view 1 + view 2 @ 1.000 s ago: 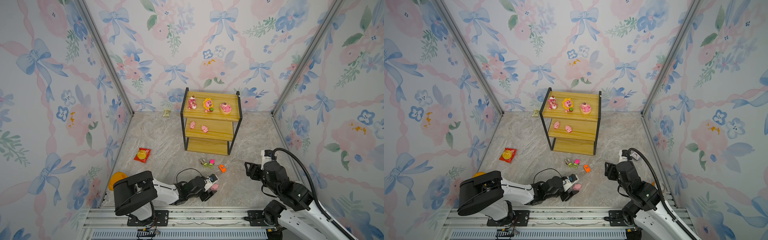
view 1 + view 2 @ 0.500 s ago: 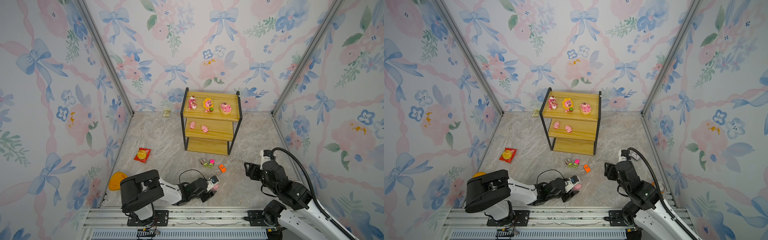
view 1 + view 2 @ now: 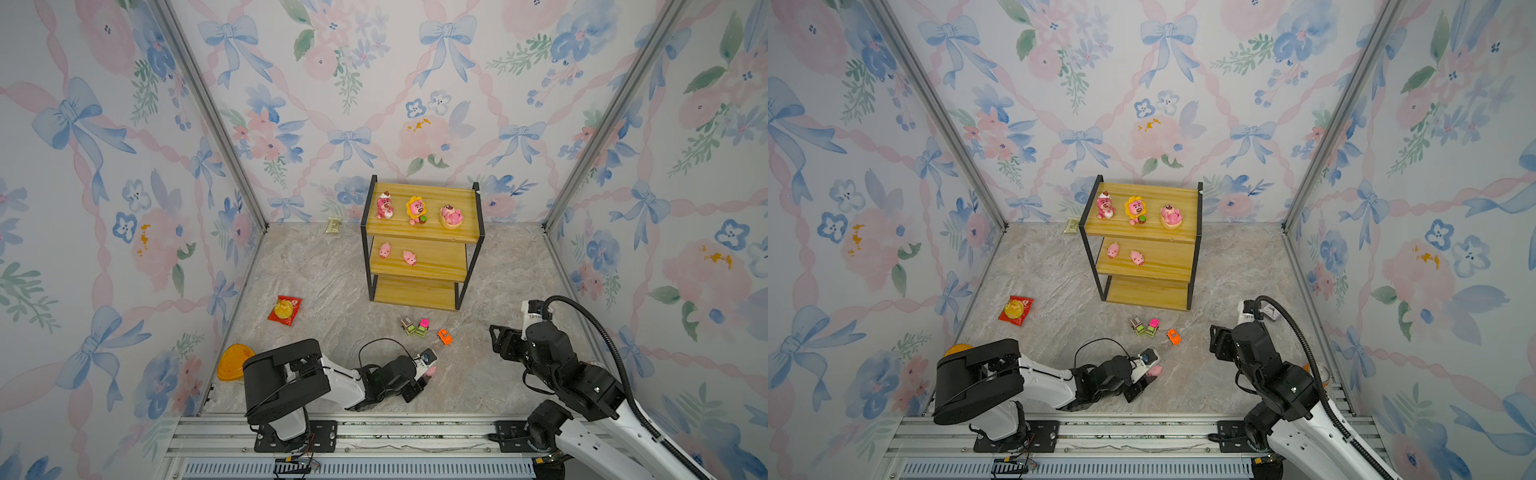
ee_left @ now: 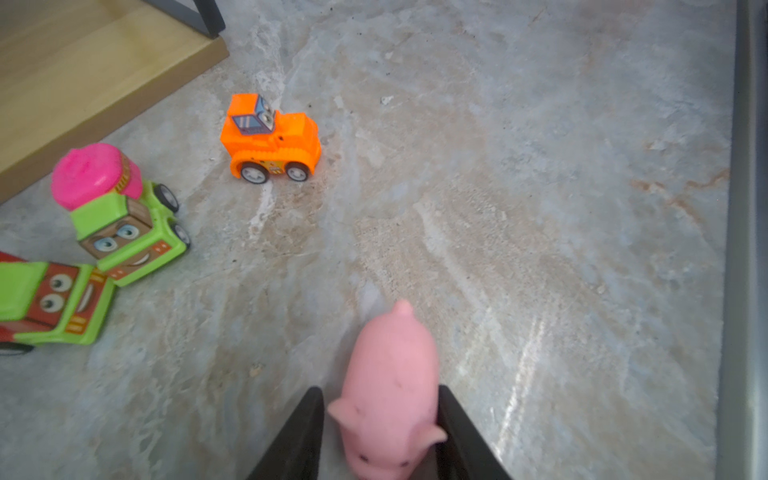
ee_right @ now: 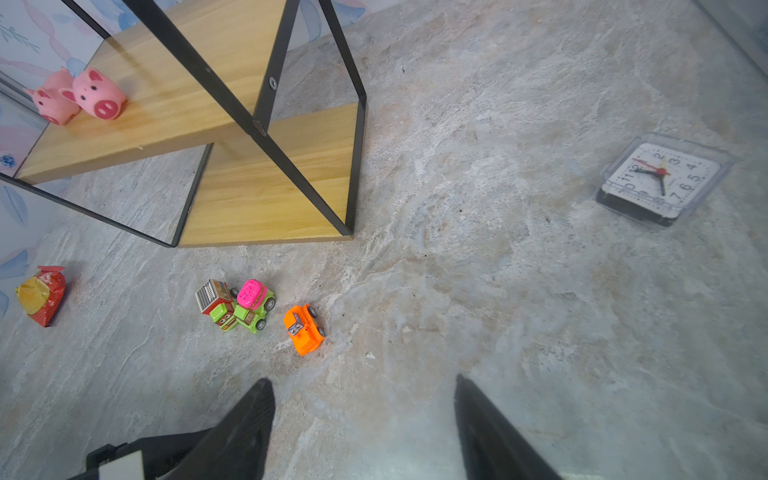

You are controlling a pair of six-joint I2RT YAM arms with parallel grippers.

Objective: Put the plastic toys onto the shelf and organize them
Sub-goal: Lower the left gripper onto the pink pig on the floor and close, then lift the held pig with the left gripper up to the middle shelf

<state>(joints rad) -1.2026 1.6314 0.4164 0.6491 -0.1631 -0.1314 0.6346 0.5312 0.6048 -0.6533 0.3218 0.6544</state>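
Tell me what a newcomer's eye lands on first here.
The three-tier yellow wooden shelf in a black metal frame stands at the back, three pink bear figurines on its top board and two pink pigs on the middle one. Near the front, the left tool pinches a small pink toy pig, three plastic mini cars lying between it and the shelf.

A lab test booth — wallpapered panels [image 3: 374, 104], aluminium rail [image 3: 415, 432], marble-print floor [image 3: 519, 270].
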